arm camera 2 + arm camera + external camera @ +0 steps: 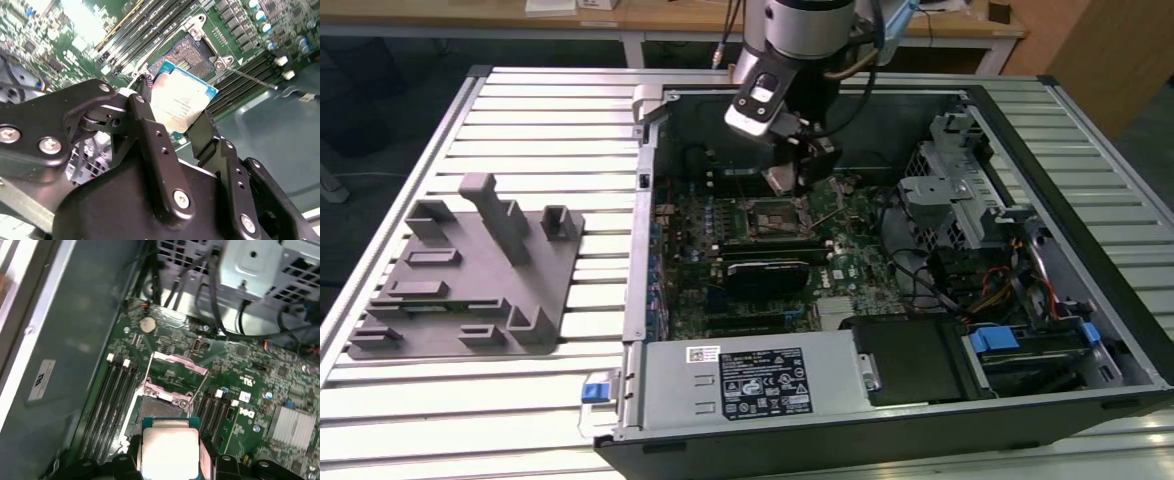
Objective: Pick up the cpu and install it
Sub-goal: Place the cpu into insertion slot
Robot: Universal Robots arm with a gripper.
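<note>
The cpu (182, 106), a flat square chip with a silver top and a thin green rim, sits between my black fingers (146, 120). My gripper (175, 112) is shut on it. In the first wrist view the cpu (169, 452) hangs just above the open socket (161, 412) on the green motherboard, with the socket's load plate (177, 371) flipped up behind it. The exterior view puts my gripper (785, 178) inside the open computer case, over the socket (769, 214) near the board's middle.
A grey plastic fixture tray (467, 270) lies on the slatted table at the exterior view's left. In the case are a power supply (747, 385), a drive cage (961, 175), loose cables (921, 275), memory slots (107, 405) and a finned heatsink (292, 427).
</note>
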